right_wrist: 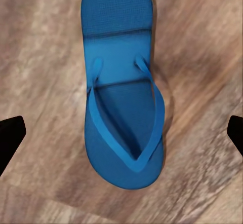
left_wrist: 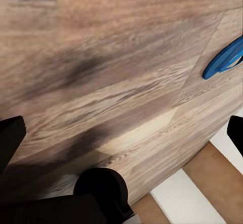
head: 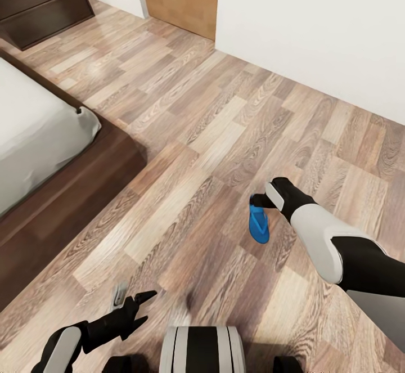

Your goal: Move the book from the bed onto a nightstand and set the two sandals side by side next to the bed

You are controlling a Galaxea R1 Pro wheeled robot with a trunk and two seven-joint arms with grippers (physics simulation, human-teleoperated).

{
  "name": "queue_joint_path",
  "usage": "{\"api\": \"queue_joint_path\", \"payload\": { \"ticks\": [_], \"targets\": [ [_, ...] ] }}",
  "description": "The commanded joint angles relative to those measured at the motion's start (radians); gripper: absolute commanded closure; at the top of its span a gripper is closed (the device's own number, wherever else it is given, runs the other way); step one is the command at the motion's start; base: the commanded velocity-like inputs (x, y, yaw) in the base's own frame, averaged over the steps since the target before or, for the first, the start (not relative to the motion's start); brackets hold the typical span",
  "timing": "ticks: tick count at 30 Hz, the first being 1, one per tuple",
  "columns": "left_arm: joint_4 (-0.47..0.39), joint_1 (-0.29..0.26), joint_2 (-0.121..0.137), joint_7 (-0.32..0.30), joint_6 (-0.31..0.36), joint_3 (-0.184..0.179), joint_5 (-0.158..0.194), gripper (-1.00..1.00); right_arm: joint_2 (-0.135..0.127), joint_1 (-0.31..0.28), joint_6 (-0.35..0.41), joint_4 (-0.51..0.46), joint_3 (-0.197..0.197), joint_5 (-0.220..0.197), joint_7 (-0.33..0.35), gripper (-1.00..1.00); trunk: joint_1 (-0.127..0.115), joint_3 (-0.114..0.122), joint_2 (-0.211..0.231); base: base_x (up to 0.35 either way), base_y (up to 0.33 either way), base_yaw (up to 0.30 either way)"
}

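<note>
One sandal flat on wood-plank floor, well apart from bed | room: white wall, nightstand cut off at frame edge | right gripper above sandal, fingers spread, released | left gripper low over floor, fingers parted, holding nothing.

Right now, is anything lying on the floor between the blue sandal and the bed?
No. In the head view, only bare wood-plank floor lies between the blue sandal and the bed.
</note>
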Motion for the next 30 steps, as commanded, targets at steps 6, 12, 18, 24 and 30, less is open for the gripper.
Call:
{"api": "queue_joint_path", "payload": {
  "ticks": [6,12,18,24,30],
  "targets": [
    [-0.026,0.001,0.006,-0.010,0.010,0.001,-0.007,-1.00,0.001,-0.001,0.003,-0.001,-0.002,-0.011,-0.011,-1.00,0.002,-0.024,-0.002,0.000,0.000,0.000],
    [-0.053,0.002,0.007,-0.010,0.023,0.001,-0.006,-1.00,0.002,-0.003,0.003,-0.001,-0.003,-0.011,-0.011,-1.00,0.005,-0.047,-0.003,0.000,0.000,0.000],
    [-0.073,0.003,0.008,-0.010,0.026,0.001,-0.005,-1.00,0.001,-0.006,0.003,-0.001,-0.002,-0.011,-0.011,-1.00,0.007,-0.059,-0.004,0.000,0.000,0.000],
    [-0.087,0.003,0.007,-0.011,0.027,0.001,-0.004,-1.00,0.002,-0.006,0.003,-0.001,-0.002,-0.011,-0.011,-1.00,0.007,-0.059,-0.004,0.000,0.000,0.000],
    [-0.092,0.003,0.007,-0.011,0.027,0.001,-0.003,-1.00,0.002,-0.007,0.003,-0.001,-0.002,-0.012,-0.011,-1.00,0.007,-0.059,-0.004,0.000,0.000,0.000]
  ]
}}
